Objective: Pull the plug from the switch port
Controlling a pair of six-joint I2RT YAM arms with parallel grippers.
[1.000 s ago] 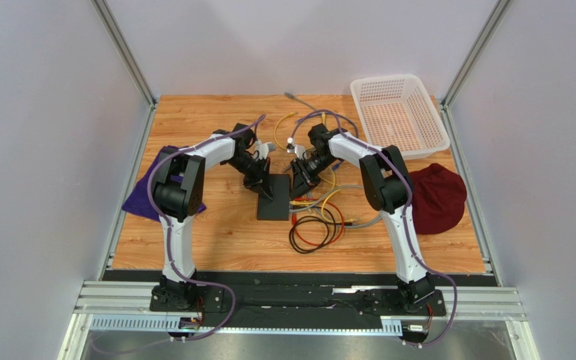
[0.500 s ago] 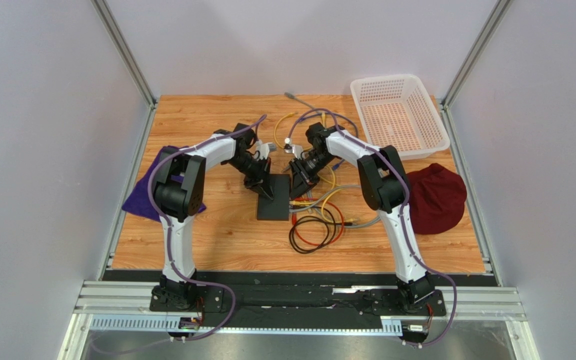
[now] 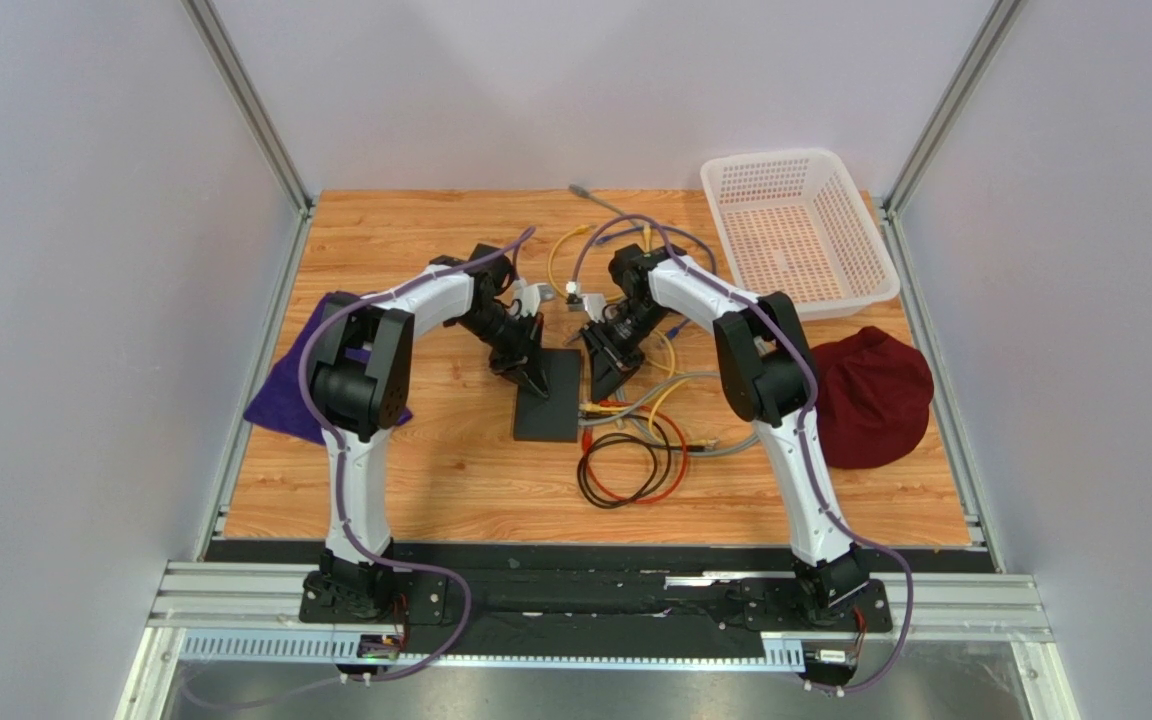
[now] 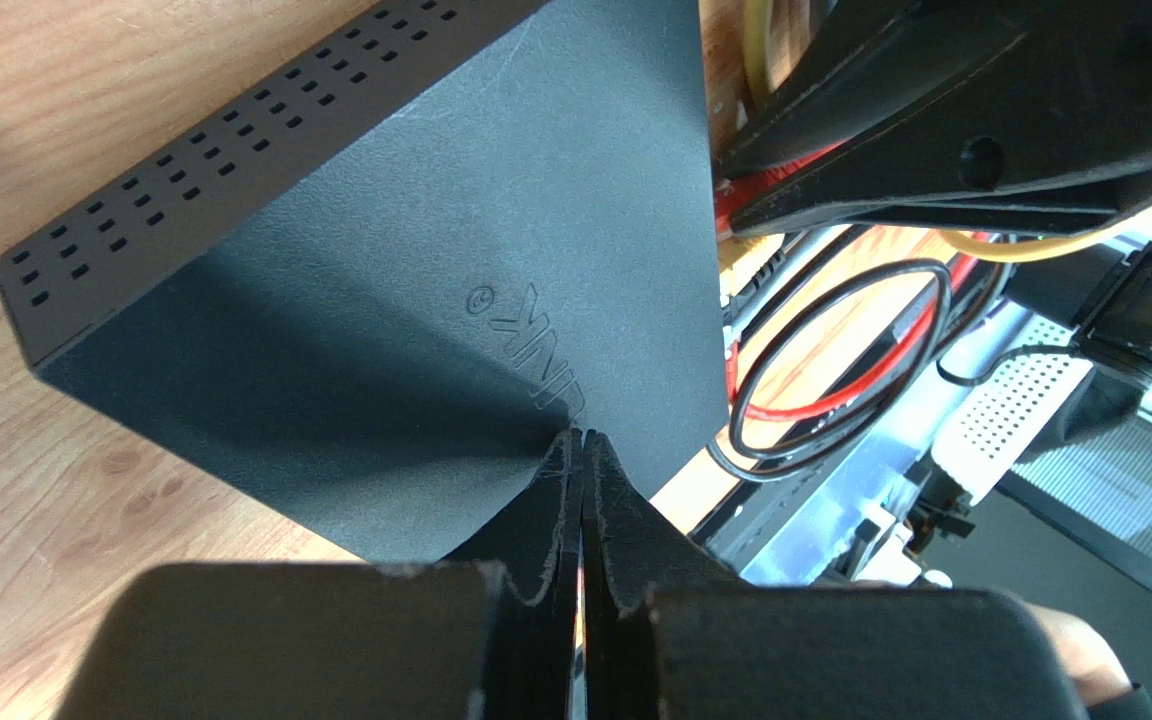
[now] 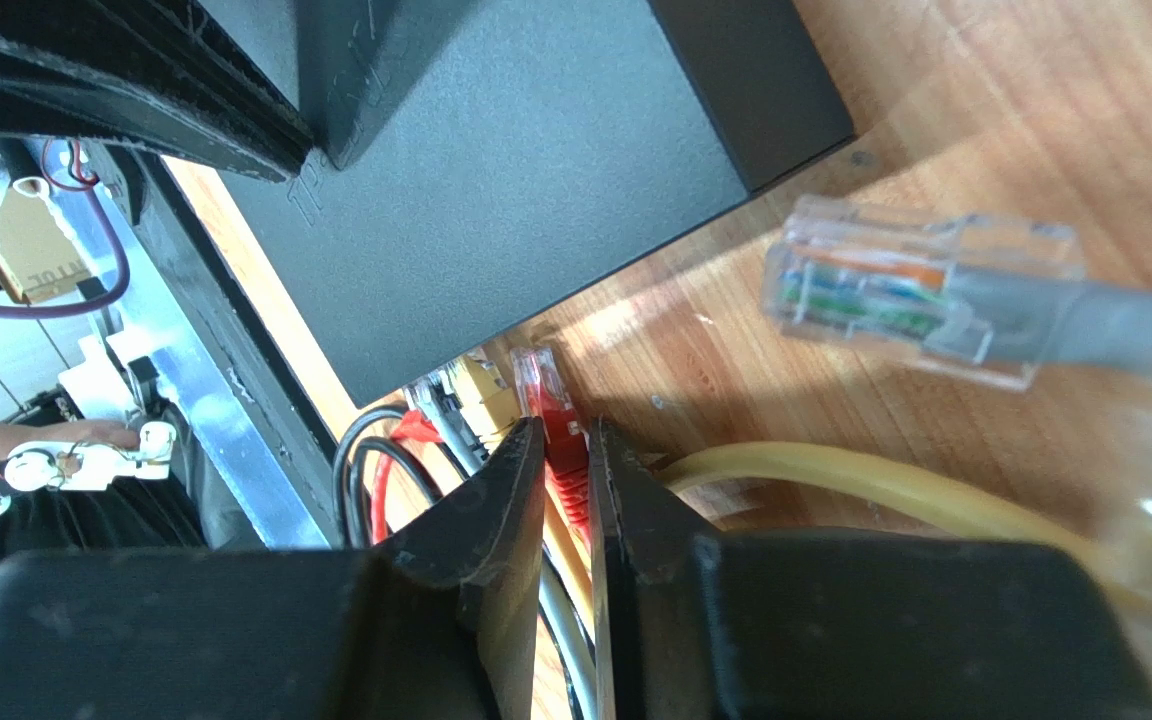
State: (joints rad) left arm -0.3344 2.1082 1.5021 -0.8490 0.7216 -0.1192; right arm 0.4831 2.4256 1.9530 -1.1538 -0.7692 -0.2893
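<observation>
Left gripper (image 4: 582, 447): fingers closed, tips pressing down on switch (image 4: 387, 270) directly beneath, unmoved. Right gripper (image 5: 567, 450): pinching red plug (image 5: 545, 383) at the switch edge just ahead; now drawn slightly farther back.

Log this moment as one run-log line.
left gripper shut, tips on switch | right gripper shut on red plug at switch edge | plug clearly out | loose grey plug beside
</observation>
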